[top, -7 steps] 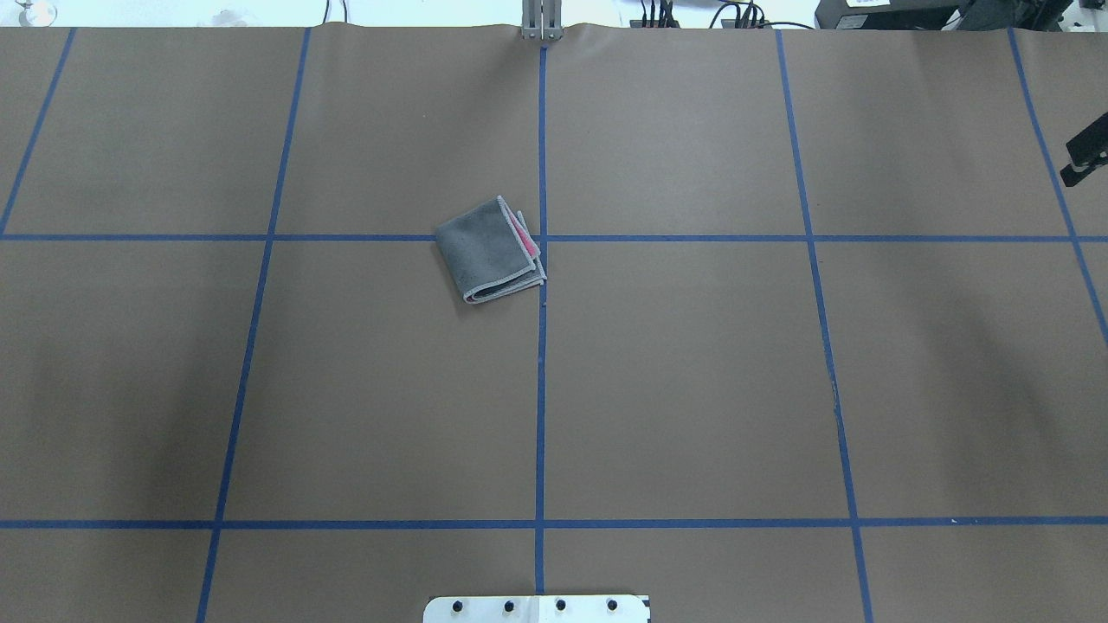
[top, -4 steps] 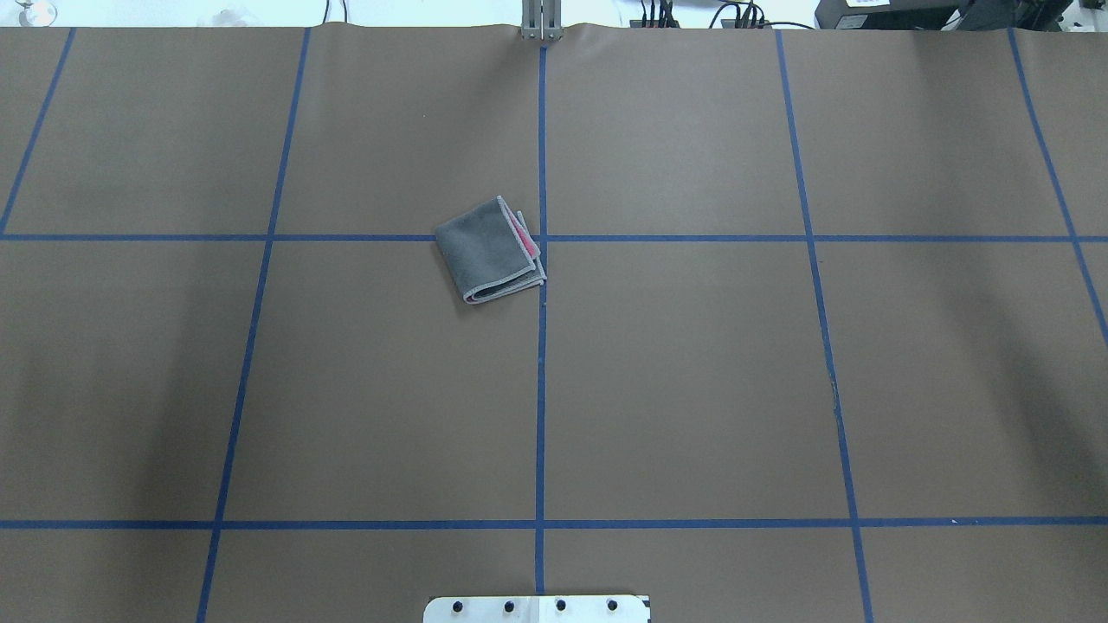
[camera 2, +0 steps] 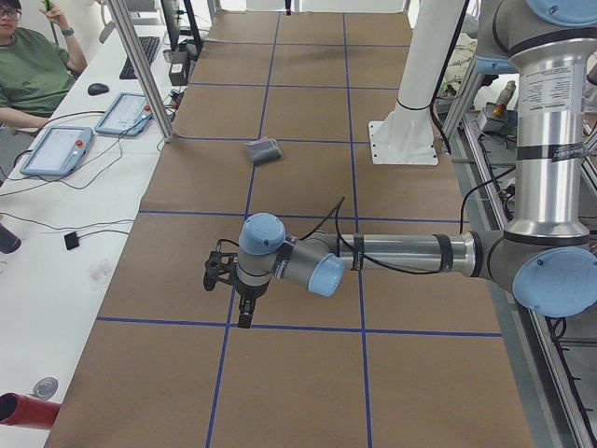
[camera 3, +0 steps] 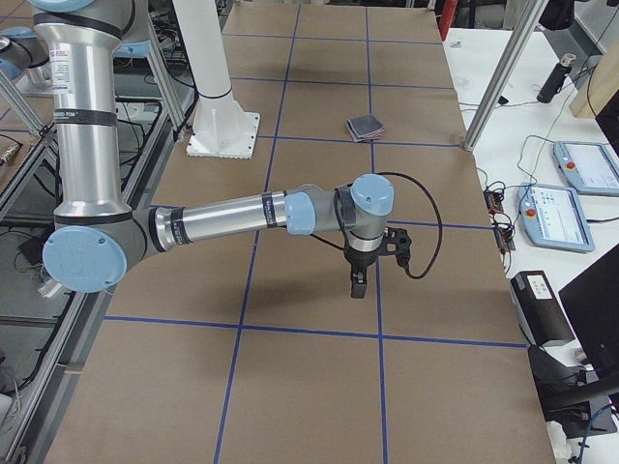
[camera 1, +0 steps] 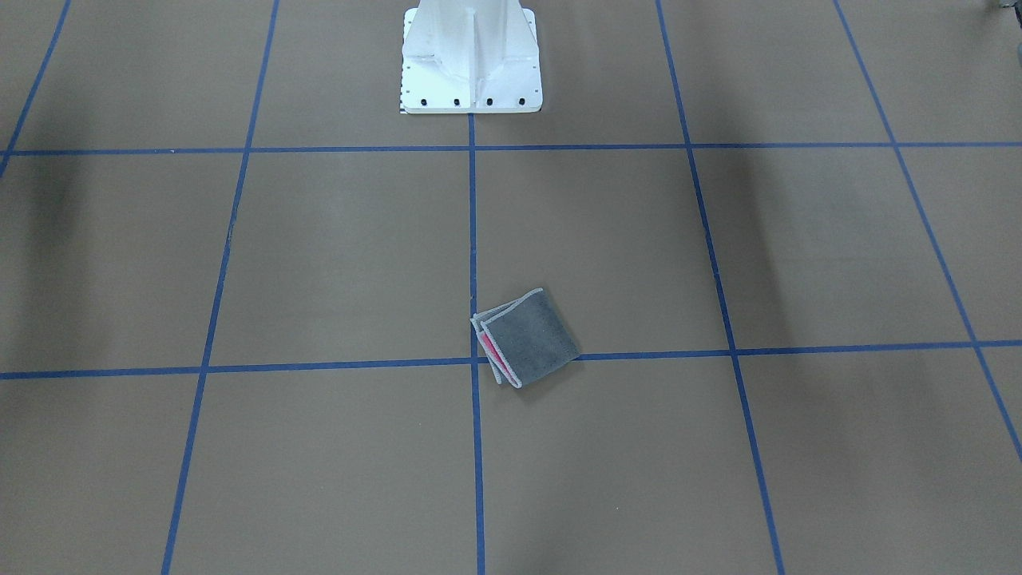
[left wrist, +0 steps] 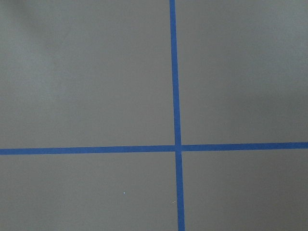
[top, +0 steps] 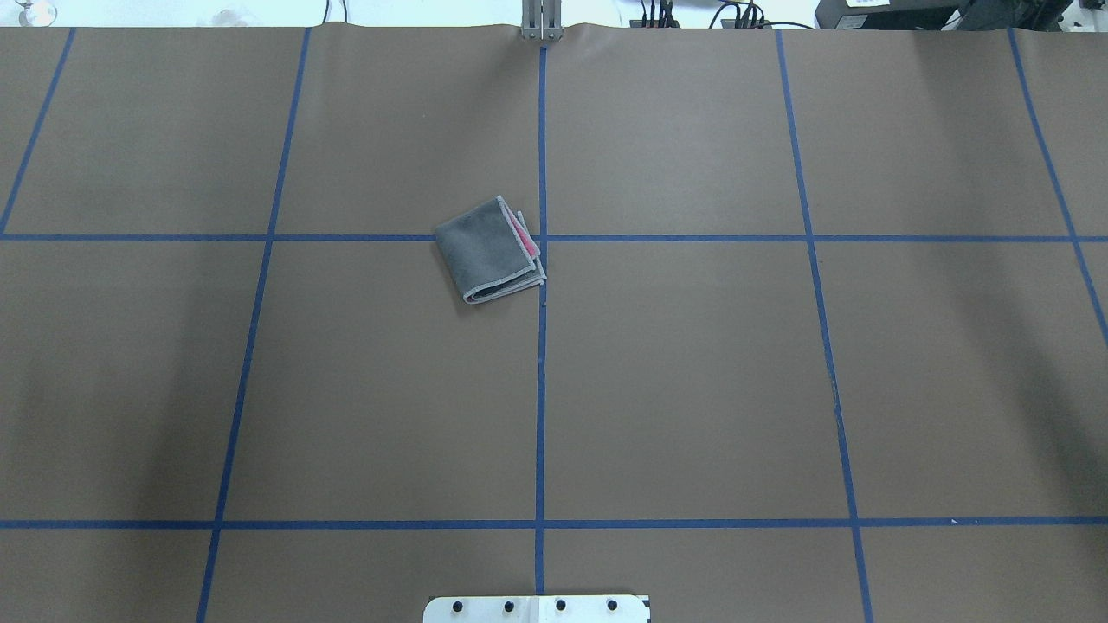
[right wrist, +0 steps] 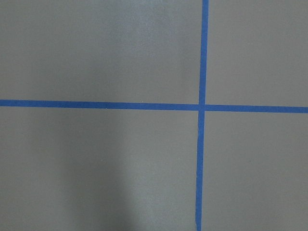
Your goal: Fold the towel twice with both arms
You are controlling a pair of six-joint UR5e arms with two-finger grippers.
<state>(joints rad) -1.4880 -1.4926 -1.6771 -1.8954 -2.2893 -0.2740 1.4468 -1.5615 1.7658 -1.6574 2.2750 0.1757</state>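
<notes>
The towel (top: 489, 251) lies folded into a small square near the table's middle, dark grey face up, with pink showing at one edge. It also shows in the front-facing view (camera 1: 527, 337) and both side views (camera 2: 262, 150) (camera 3: 366, 127). My left gripper (camera 2: 244, 313) hangs pointing down over the brown table, far from the towel. My right gripper (camera 3: 357, 285) hangs the same way at the other end. Both show only in the side views, so I cannot tell whether they are open or shut. The wrist views show only tape lines.
The white pedestal base (camera 1: 471, 72) stands at the robot's side of the table. Blue tape lines (top: 541, 389) grid the brown cover. A seated operator (camera 2: 28, 65) and tablets (camera 2: 56, 149) (camera 3: 556, 213) are on the white benches beyond the far edge.
A black gripper part at the right edge of the overhead view has moved out of that view. The towel has not moved.
</notes>
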